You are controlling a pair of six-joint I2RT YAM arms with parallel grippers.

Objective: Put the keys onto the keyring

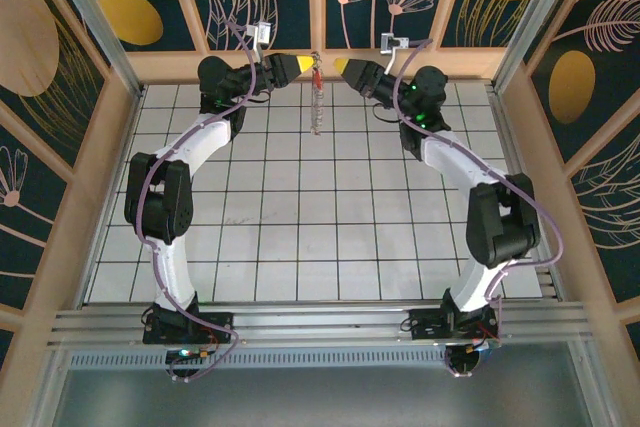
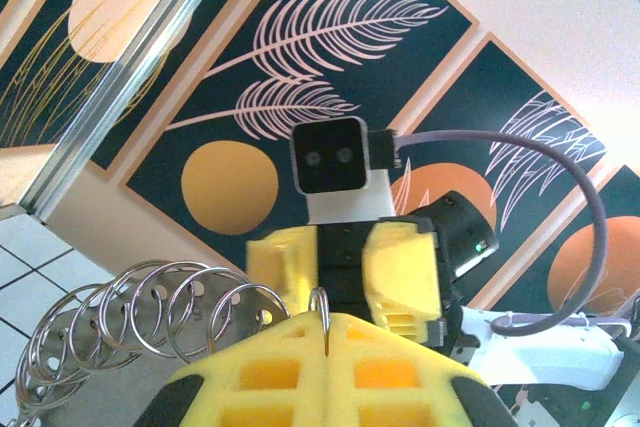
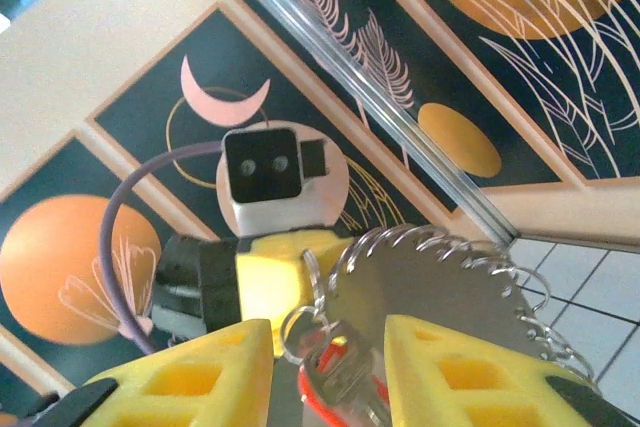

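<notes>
With the left pincer (image 2: 327, 325) clenched on the keyring (image 1: 318, 102) hanging over the far edge of the surface (image 1: 300, 232) and the right pincer (image 3: 328, 347) open just short of the key (image 3: 338, 389), we caution: the key, perhaps not fully threaded, may slide off and drop.

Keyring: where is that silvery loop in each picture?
Top external: the keyring hangs top centre, between the left end effector and right end effector.
Left wrist: lower left, its coils fanned out.
Right wrist: lower right of centre.
Shared landmark: the white gridded table.
</notes>
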